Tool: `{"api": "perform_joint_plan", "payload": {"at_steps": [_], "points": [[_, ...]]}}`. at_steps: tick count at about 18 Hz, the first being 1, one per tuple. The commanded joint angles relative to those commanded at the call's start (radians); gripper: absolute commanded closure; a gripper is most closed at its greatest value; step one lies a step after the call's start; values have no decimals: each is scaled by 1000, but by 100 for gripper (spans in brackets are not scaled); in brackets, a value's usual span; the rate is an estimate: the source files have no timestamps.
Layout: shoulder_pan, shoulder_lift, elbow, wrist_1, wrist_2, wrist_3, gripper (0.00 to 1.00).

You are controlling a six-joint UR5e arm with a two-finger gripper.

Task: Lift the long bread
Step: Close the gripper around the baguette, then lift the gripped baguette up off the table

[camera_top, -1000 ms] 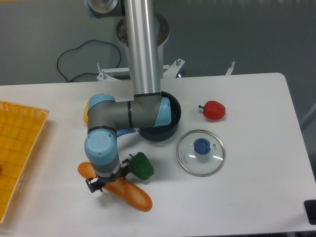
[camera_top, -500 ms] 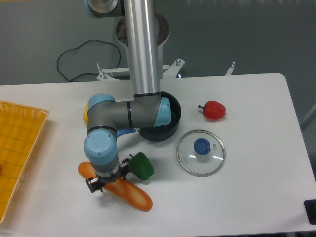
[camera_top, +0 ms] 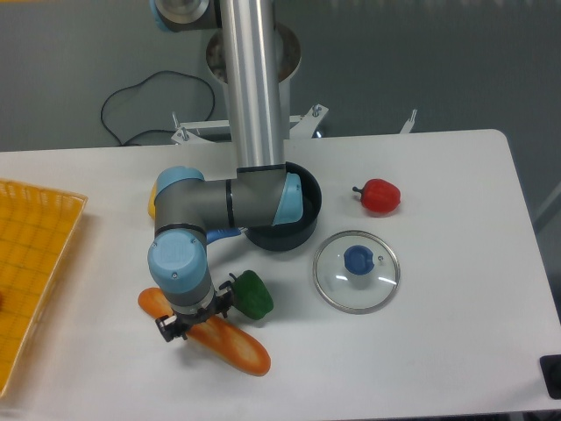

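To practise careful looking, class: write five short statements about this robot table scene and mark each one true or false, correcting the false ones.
1. The gripper is directly over the long bread. True.
2. The glass lid sits on the black pot. False: it lies flat on the table to the right of the pot.
3. The green pepper lies just beside the long bread. True.
4. The red pepper is in the yellow tray. False: it rests on the table at the right, far from the tray.
5. The long bread lies inside the black pot. False: it is on the table, in front of the pot.
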Motion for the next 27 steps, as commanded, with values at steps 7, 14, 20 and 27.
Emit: {"api": "perform_joint_plan", "payload": {"at_steps": [7,14,20,27], "points": [[0,-2,0,6,0,-21,15],[-2,-6,0,14,-2,-64,35],[2,0,6,14,-3,-67,63],[9,24,11,12,-6,-60,92]]}}
